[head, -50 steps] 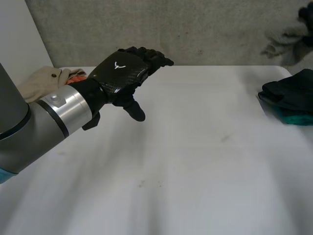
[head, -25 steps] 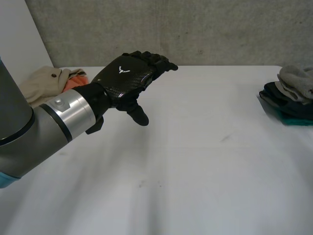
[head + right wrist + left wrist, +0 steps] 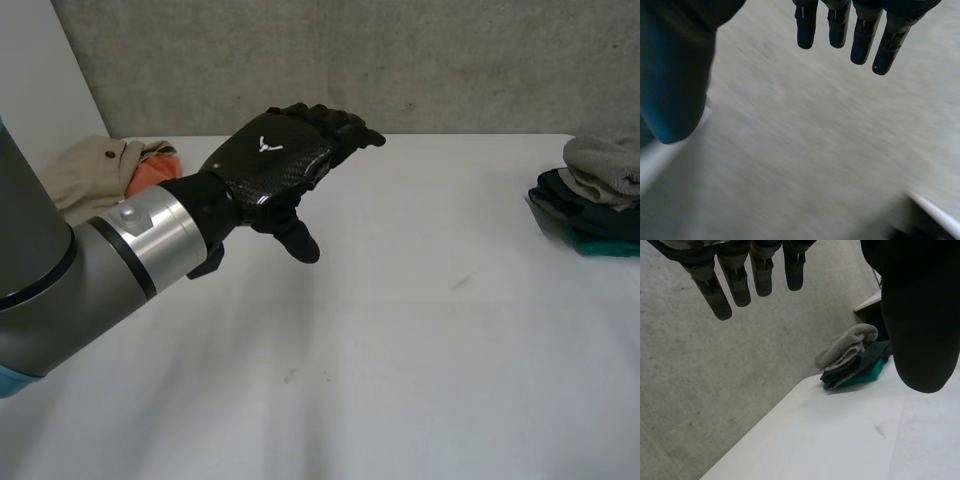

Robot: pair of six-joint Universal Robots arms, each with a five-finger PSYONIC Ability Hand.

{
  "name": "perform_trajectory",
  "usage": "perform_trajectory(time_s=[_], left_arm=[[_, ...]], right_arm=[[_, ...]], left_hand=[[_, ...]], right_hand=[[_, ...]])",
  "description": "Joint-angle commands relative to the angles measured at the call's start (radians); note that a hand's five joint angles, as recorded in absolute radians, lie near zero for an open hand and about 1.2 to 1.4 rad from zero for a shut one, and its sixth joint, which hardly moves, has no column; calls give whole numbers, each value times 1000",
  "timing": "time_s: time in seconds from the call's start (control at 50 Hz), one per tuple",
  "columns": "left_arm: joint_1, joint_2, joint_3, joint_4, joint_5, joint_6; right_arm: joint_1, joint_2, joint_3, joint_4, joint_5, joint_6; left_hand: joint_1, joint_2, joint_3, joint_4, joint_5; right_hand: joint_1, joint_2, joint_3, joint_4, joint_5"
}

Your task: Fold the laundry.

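Note:
My left hand (image 3: 268, 160) hovers open above the table's back left, fingers straight and thumb hanging down, with nothing in it. Its own wrist view shows the fingers (image 3: 747, 270) straight and apart from the thumb. At the table's right edge sits a stack of folded laundry (image 3: 592, 205): a grey piece (image 3: 604, 157) lies on top of dark and teal ones. The same stack (image 3: 852, 360) appears beyond the left hand's thumb. My right hand (image 3: 850, 25) is open with straight fingers and empty, facing the grey wall.
A heap of unfolded clothes, beige (image 3: 95, 170) and orange (image 3: 152, 172), lies at the table's back left behind my left forearm. A grey concrete wall (image 3: 400, 60) runs behind the white table (image 3: 400, 360).
The grey piece, held high at the right a second ago, now lies on top of the stack. My right hand has let go and opened. The left hand drifted slightly right.

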Motion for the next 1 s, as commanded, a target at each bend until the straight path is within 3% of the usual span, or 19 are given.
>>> perform_trajectory(time_s=[0.02,0.1,0.18,0.3,0.38,0.46,0.56,0.58,0.62,0.68,0.86,0.94,1.0], left_arm=[[37,24,24,16,-59,4],[113,24,52,74,-185,11],[271,-14,95,164,-307,25],[464,-186,167,201,-302,113],[555,-362,257,203,-297,220],[612,-567,392,197,-295,323],[660,-724,509,200,-283,349],[663,-747,527,200,-280,349],[664,-779,553,200,-277,350],[649,-773,547,204,-286,350],[468,-540,351,252,-277,323],[329,-393,233,258,-263,268],[200,-287,132,261,-204,200]], right_arm=[[115,-48,-185,107,379,-217],[335,-168,-132,3,378,-128],[495,-289,28,-107,336,-33],[812,-351,290,-274,183,-13],[955,-337,405,-310,161,-47],[998,-271,480,-307,166,-103],[1004,-229,531,-305,175,-157],[1003,-229,539,-307,181,-163],[995,-229,552,-305,198,-176],[989,-229,565,-304,221,-177],[978,-239,572,-304,262,-173],[962,-249,572,-296,322,-171],[946,-259,569,-279,351,-171]], left_hand=[[54,40,43,50,23],[33,19,23,30,2],[10,-5,-1,6,-21],[4,-10,-7,1,-27],[4,-10,-7,1,-27],[4,-10,-7,1,-27],[68,54,58,65,37],[129,115,119,126,99],[478,464,467,474,447],[1198,1184,1188,1195,1168],[1201,1187,1191,1198,1170],[1201,1187,1191,1198,1170],[1201,1187,1191,1198,1170]], right_hand=[[-29,-45,-41,-61,-68],[-29,-45,-41,-61,-68],[-29,-45,-41,-61,-68],[-29,-45,-41,-61,-68],[-29,-45,-41,-61,-68],[-29,-45,-41,-61,-68],[-29,-45,-41,-61,-68],[-29,-45,-41,-61,-68],[-29,-45,-41,-61,-68],[-29,-45,-41,-61,-68],[-29,-45,-41,-61,-68],[-29,-45,-41,-61,-68],[-29,-45,-41,-61,-68]])
